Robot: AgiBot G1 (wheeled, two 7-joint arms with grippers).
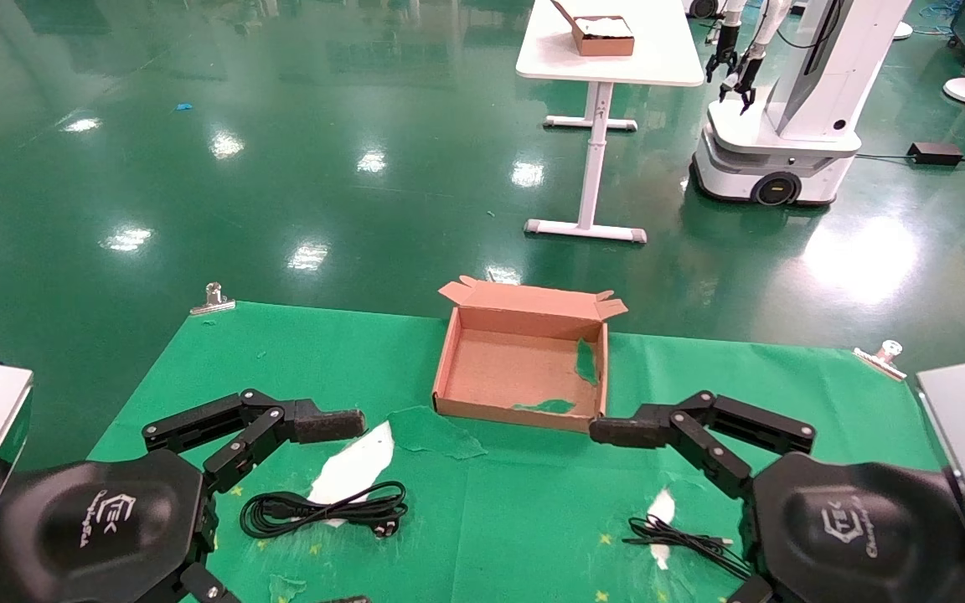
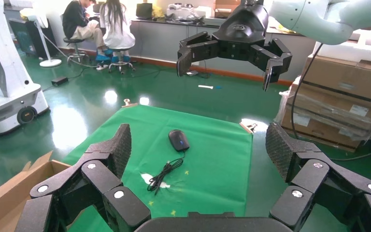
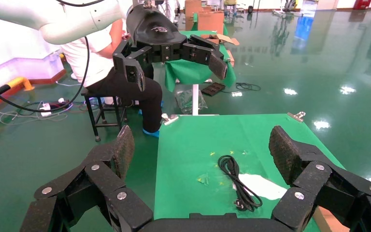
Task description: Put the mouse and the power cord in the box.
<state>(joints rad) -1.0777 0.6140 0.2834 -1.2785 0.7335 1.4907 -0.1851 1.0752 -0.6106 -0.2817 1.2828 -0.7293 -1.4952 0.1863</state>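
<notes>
My left pincer (image 1: pixel 340 511) and right pincer (image 1: pixel 667 511) hover spread wide; the box (image 1: pixel 524 368) lies ahead between them, power cord (image 1: pixel 323 508) under left, mouse (image 2: pixel 178 140) under right.

A glossy green floor (image 1: pixel 281 167) mirrors ceiling lights. A white table (image 1: pixel 608 50) stands beyond. Stacked cardboard cartons (image 2: pixel 338 96) line one side.

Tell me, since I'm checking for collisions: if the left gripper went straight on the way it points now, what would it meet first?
Most likely the right gripper, which faces the left gripper head-on above the green cloth. The mouse lies lower, under that line. Depth is unclear.
</notes>
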